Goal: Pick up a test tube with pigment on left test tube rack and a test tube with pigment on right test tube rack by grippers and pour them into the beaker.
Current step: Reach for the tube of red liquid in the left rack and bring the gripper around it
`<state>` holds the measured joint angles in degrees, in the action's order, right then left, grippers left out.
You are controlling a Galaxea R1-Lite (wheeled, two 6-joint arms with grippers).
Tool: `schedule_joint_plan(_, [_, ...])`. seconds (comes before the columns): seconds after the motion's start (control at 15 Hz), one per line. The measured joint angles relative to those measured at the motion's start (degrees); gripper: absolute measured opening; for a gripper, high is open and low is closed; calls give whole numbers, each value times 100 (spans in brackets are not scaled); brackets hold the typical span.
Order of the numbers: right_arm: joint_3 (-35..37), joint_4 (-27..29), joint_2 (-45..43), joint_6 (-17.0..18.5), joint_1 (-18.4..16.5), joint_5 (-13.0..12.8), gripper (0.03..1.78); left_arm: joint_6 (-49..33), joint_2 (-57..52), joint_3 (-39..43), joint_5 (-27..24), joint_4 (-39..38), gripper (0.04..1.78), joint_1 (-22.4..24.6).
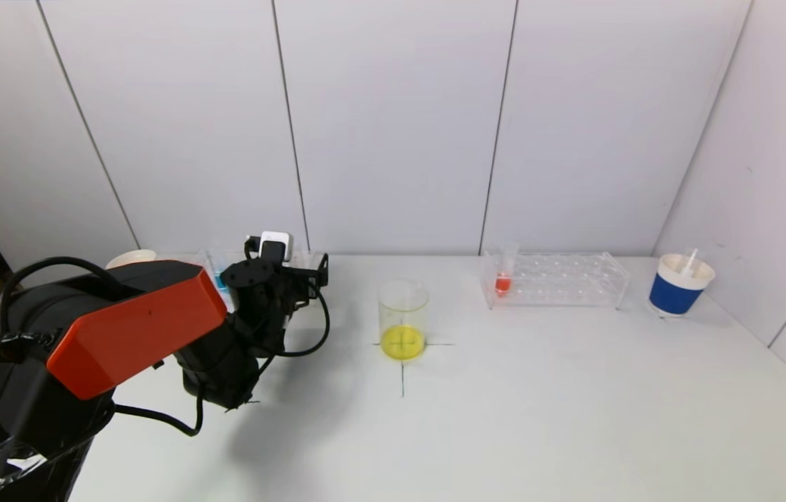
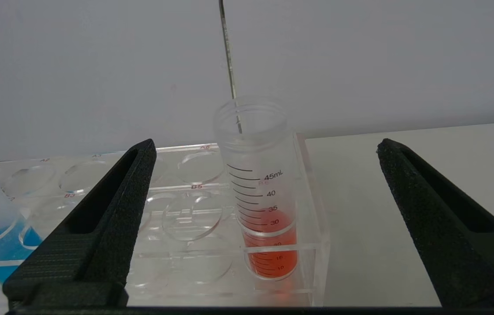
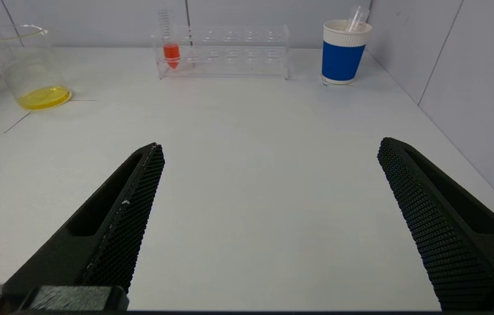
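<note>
On the white table (image 1: 504, 418), we see the left gripper (image 2: 264, 218) reaching to the left rack (image 2: 185, 210), its fingers spread wide on either side of a tube of red liquid (image 2: 269, 245) standing untouched at the rack's end. The right gripper (image 3: 269, 218) hangs open above bare table, well apart from the right rack (image 1: 560, 279) and its red tube (image 1: 503, 282). The beaker (image 1: 403, 321), yellow at the bottom, stands between the racks.

A lab bench setup: clear tube racks (image 1: 553, 280) holding graduated tubes (image 2: 261, 192) of coloured liquid, a glass beaker (image 1: 403, 319) on a marked cross, a white worktop (image 1: 504, 418), plain panel walls
</note>
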<state>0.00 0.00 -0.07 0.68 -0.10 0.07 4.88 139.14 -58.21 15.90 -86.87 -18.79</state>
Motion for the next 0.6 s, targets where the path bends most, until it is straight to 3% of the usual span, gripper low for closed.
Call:
schedule_joint_plan(0.33, [0, 0, 0, 0, 0, 0, 177, -6, 41, -59, 22, -9, 176, -1])
schedule_joint_plan(0.6, [0, 0, 0, 0, 0, 0, 177, 5, 143, -363, 505, -4, 176, 5])
